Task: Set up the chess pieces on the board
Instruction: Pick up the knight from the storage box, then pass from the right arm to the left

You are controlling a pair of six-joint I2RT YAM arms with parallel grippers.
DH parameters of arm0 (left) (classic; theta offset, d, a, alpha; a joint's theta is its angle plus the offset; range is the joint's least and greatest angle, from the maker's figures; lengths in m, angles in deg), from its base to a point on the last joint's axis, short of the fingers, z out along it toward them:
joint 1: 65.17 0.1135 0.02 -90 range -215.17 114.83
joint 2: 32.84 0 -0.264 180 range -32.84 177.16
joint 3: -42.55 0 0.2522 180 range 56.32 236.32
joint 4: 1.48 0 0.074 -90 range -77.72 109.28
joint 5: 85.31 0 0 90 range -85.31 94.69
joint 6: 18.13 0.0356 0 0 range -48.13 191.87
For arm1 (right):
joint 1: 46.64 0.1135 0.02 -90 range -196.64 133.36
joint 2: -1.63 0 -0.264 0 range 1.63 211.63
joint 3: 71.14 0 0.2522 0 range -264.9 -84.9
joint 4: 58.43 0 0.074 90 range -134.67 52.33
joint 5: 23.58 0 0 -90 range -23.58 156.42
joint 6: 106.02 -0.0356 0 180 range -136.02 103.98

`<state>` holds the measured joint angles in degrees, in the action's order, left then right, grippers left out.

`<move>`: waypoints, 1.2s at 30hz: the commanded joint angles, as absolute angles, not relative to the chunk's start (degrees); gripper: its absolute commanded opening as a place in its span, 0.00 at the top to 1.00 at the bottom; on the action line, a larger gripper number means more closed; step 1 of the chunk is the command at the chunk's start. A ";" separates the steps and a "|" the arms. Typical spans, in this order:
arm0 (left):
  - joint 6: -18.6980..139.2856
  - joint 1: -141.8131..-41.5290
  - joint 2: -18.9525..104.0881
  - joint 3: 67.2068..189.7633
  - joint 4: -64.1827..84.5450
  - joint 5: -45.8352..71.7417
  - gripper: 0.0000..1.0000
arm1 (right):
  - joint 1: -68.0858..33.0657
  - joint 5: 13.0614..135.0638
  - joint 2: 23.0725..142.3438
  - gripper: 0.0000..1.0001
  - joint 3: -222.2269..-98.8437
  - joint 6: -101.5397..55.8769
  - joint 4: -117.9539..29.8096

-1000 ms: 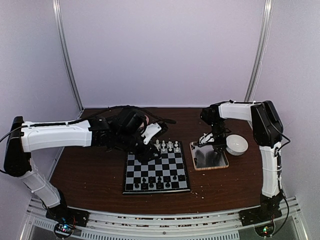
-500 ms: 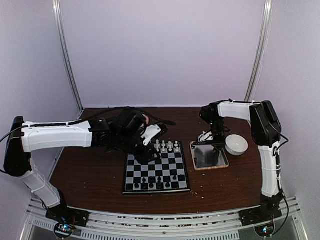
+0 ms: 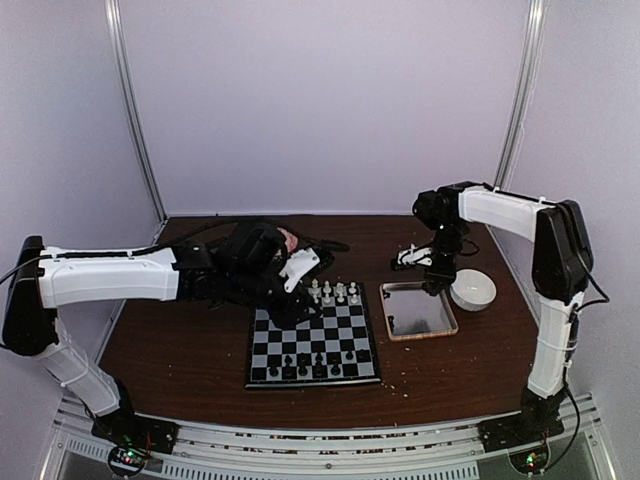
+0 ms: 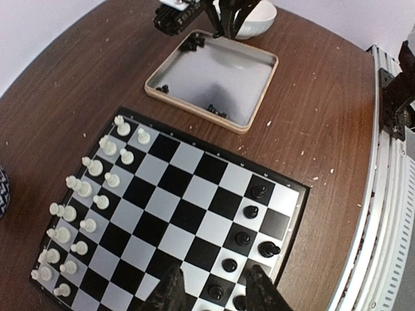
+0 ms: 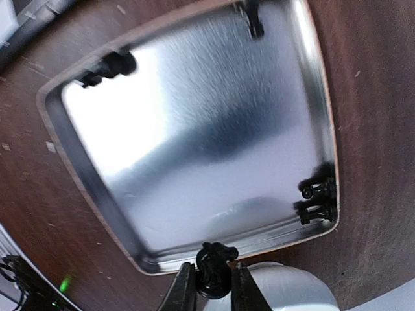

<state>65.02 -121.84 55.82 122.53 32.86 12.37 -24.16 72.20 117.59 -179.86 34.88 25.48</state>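
Moved in the last second: the right arm (image 3: 520, 215) has risen and swung out to its own right, lifting the right gripper (image 3: 437, 284) off the tray's far edge. The left arm (image 3: 110, 275) is as before.

Surface and room
- Aluminium rail (image 3: 320, 440) along the near edge, carrying both arm bases.
- Dark brown wooden table (image 3: 180, 345), strewn with pale crumbs (image 4: 316, 178).
- Pale lilac walls (image 3: 320, 100) at the back, with two slanting metal poles (image 3: 130, 110).

Contents, near to far
1. Square black-and-silver chequered chessboard (image 3: 320, 335), flat at the table's centre. Black chess pieces (image 3: 305, 362) stand in its nearest ranks, which are only partly filled. White chess pieces (image 3: 333, 292) stand along its far edge.
2. Left gripper (image 4: 214, 291), above the board's far-left part. Its jaws are partly open, with nothing between them and touching nothing.
3. Shallow grey metal tray with pale wooden rim (image 3: 419, 312), just right of the board and apart from it. Loose black pieces (image 5: 318, 197) lie in its corners.
4. Right gripper, jaws clamped on a single black chess piece (image 5: 213, 269), held over the tray's rim on the bowl side.
5. Round white bowl (image 3: 473, 289), just beside the tray's far-right corner.

Views compared
- The left wrist view shows two full files of white pieces. From above, the left arm hides all but a few.
- Only the right wrist view shows the gripped piece.
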 commanded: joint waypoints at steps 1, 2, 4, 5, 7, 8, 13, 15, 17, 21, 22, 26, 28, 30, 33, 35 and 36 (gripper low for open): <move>71.44 -121.50 51.42 116.74 17.36 17.37 0.67 | -24.02 92.53 108.31 0.83 -178.86 32.60 29.17; 72.86 -121.52 50.94 115.24 13.64 18.97 0.68 | -23.87 96.28 106.94 0.83 -178.59 32.32 29.39; 75.21 -121.55 51.00 112.85 6.41 22.50 0.67 | -23.31 103.12 104.05 0.83 -177.98 31.57 29.41; 76.11 -121.56 51.49 112.41 3.57 24.28 0.67 | -22.84 106.12 102.91 0.83 -177.79 31.27 29.47; 77.27 -121.52 53.56 114.05 0.39 27.51 0.67 | -21.56 110.35 101.21 0.82 -177.78 31.10 30.10; 77.57 -121.51 54.81 115.39 -0.28 29.11 0.67 | -20.90 111.82 100.61 0.82 -177.88 31.09 30.49; 77.97 -121.56 61.31 121.84 -2.93 34.41 0.67 | -18.16 117.46 98.19 0.81 -177.25 31.00 31.72; 78.56 -121.51 63.08 123.40 -4.18 35.85 0.67 | -17.23 118.60 97.84 0.81 -177.19 31.00 32.16; 79.42 -121.51 64.38 124.55 -4.77 36.89 0.67 | -16.52 119.92 97.58 0.81 -177.19 30.90 32.36; 79.61 -121.51 65.71 125.84 -6.79 38.93 0.66 | -15.79 122.13 97.38 0.81 -177.42 30.83 32.48; 79.54 -121.51 66.22 126.65 -6.34 39.57 0.65 | -15.67 122.36 97.39 0.81 -177.49 30.83 32.56; 79.65 -121.51 67.71 129.30 -3.73 42.02 0.61 | -15.09 123.01 97.49 0.80 -177.78 31.15 33.48; 79.96 -121.51 68.28 130.19 -2.38 43.21 0.60 | -14.79 123.23 97.68 0.80 -178.12 32.03 34.68; 80.64 -121.51 68.93 131.09 -0.26 44.17 0.60 | -14.45 123.63 97.97 0.80 -178.34 33.12 36.02; 81.16 -121.51 69.27 131.44 0.43 46.23 0.61 | -13.57 124.04 98.83 0.80 -179.37 35.02 39.04; 81.56 -121.51 69.58 131.75 0.87 47.71 0.62 | -13.24 124.23 99.22 0.80 -179.80 35.74 39.85; 81.74 -121.51 69.76 131.93 1.19 48.27 0.62 | -13.05 124.25 99.25 0.80 -180.01 35.72 39.88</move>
